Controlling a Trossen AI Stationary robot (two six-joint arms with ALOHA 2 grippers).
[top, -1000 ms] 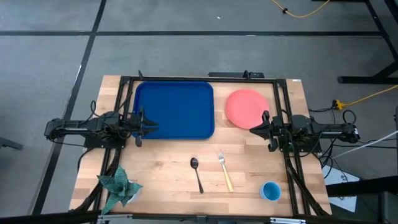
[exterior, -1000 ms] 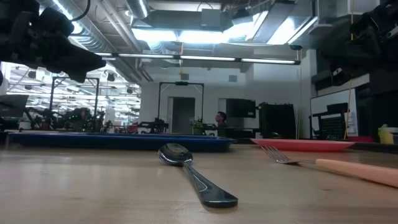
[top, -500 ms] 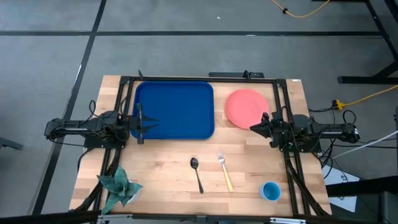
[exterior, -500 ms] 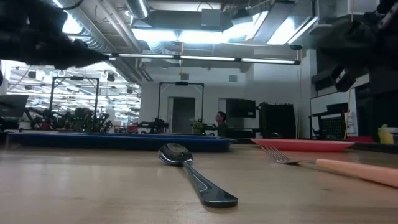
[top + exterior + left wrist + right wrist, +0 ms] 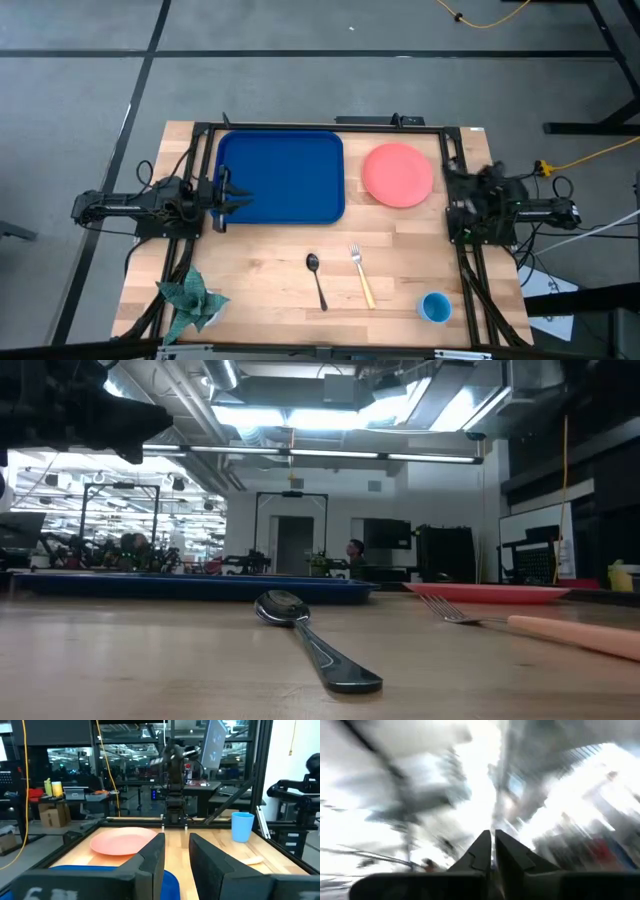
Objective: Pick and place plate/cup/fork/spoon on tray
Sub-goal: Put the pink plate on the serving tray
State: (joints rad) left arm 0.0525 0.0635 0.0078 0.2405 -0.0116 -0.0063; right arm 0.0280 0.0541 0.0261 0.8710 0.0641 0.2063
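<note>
The dark-blue tray lies at the far left of the table. The salmon-pink plate lies flat to its right. The dark spoon and the tan-handled fork lie side by side on the near middle of the table. The light-blue cup stands at the near right. My left gripper is open and empty above the tray's left part, pointing right. My right gripper is at the table's right edge beside the plate, tipped upward, shut and empty.
A black frame of rails runs around the table. A green folded-paper plant stands at the near left corner. Bare wood lies between the cutlery and the tray. The left wrist view shows the right arm far off.
My right gripper has drawn back from beside the plate toward the table's right edge and has tipped upward. Its wrist view now looks blurred toward the ceiling. The tableware has not moved.
</note>
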